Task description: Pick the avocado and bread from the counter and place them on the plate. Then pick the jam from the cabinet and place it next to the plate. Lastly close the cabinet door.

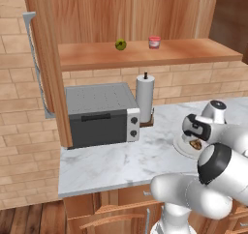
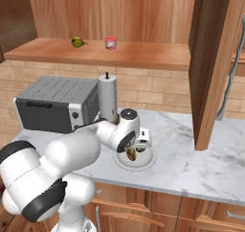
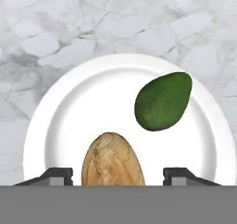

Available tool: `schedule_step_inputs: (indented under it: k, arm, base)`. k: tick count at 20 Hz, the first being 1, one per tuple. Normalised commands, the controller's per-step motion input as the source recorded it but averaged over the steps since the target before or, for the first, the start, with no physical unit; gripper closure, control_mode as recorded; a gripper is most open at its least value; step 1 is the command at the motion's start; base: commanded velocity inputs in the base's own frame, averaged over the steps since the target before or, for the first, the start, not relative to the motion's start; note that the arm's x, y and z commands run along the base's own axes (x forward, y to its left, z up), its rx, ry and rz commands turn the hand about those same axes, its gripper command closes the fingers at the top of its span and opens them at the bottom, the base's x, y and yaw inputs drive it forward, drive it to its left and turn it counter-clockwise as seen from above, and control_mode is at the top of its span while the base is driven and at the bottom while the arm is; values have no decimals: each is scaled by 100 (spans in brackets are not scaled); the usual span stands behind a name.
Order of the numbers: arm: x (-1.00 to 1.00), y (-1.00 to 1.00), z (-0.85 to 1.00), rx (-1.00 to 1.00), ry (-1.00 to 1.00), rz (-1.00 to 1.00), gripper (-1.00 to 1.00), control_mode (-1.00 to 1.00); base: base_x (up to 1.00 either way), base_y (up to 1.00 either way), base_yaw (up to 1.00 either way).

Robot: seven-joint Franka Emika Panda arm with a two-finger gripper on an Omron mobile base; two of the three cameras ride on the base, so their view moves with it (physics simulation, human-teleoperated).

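claw (image 3: pixel 118 173) hung over plate (image 3: pixel 69 112) on marble tabletop (image 3: pixel 139 28), jaws parted, bread (image 3: pixel 111 160) released between tips. avocado (image 3: pixel 163 101) lay at 2 o'clock on plate. jam (image 1: pixel 154 42) waited on cabinet shelf (image 1: pixel 193 51); door (image 1: pixel 48 59) stood open.

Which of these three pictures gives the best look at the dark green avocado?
The hand view: the dark green, pear-shaped avocado lies unobstructed on the flat round white plate, beside the tan-brown bread. In both base views the arm covers part of the plate, and I can't make out the avocado.
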Motion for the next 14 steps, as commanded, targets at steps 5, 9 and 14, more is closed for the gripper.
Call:
schedule_step_inputs:
  k: [5,9,14]
  arm:
    - [-15,0,61,3,-5,0,-100,-100]
    - [-29,2,78,1,-8,0,-100,-100]
    - [-45,23,83,2,-12,1,-100,-100]
  base:
    - [0,0,0]
    - [0,0,0]
    - [0,0,0]
